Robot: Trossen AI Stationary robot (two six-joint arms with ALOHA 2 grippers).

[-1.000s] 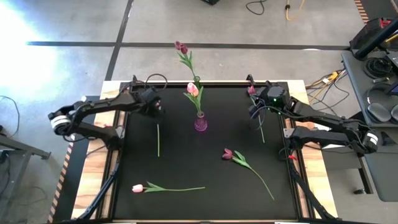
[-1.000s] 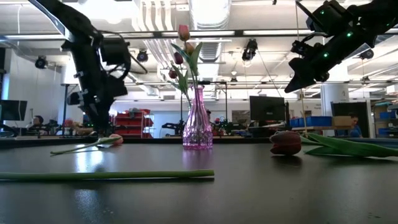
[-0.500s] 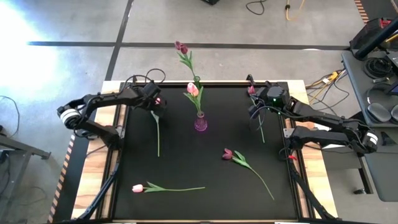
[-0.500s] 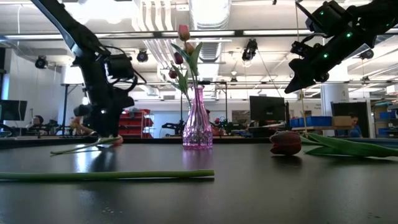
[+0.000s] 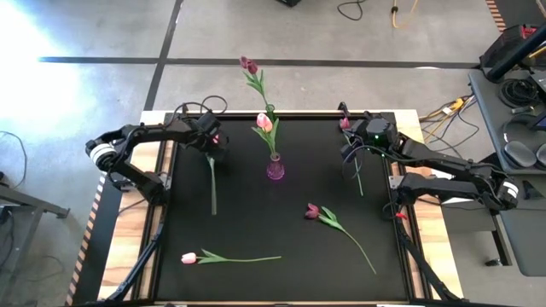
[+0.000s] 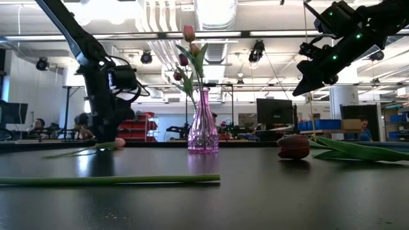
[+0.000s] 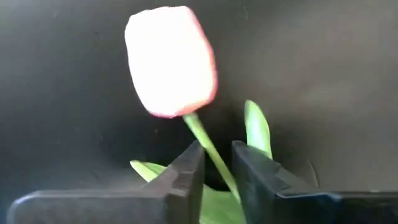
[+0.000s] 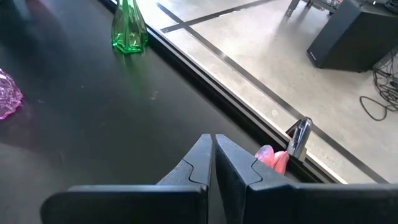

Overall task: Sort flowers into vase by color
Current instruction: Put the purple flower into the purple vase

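Observation:
A pale pink tulip (image 7: 171, 59) lies on the black table, its stem (image 5: 212, 183) running toward the near edge. My left gripper (image 5: 213, 148) stands over its head end, shut on the stem just under the head. At the far right my right gripper (image 5: 349, 154) is raised and shut, empty, above the thin stem of another pink tulip (image 5: 345, 124). A purple vase (image 5: 275, 169) holds a pink tulip (image 5: 264, 122). A green vase (image 8: 129, 28) behind it holds a dark red tulip (image 5: 248, 64). My left gripper pinches the stem (image 7: 211, 155) between its two fingers, a short way below the pink head. The fingers come from above, pointing steeply down, and lie across the stem. The tulip lies flat on the table. My right gripper is shut and empty above a thin green stem (image 5: 356, 175) that trails from under it toward the near edge. The pink head (image 8: 272, 159) shows beside the fingers. The gripper itself hides part of the stem.
A dark red tulip (image 5: 313, 211) lies right of centre, its stem slanting toward the near right corner. A pink tulip (image 5: 188, 257) lies near the front edge with its stem (image 6: 108, 181) along that edge. Raised rails border the table.
My left gripper has sunk to the table at the pink tulip's head end. The tulip's stem has swung slightly toward the table's left edge.

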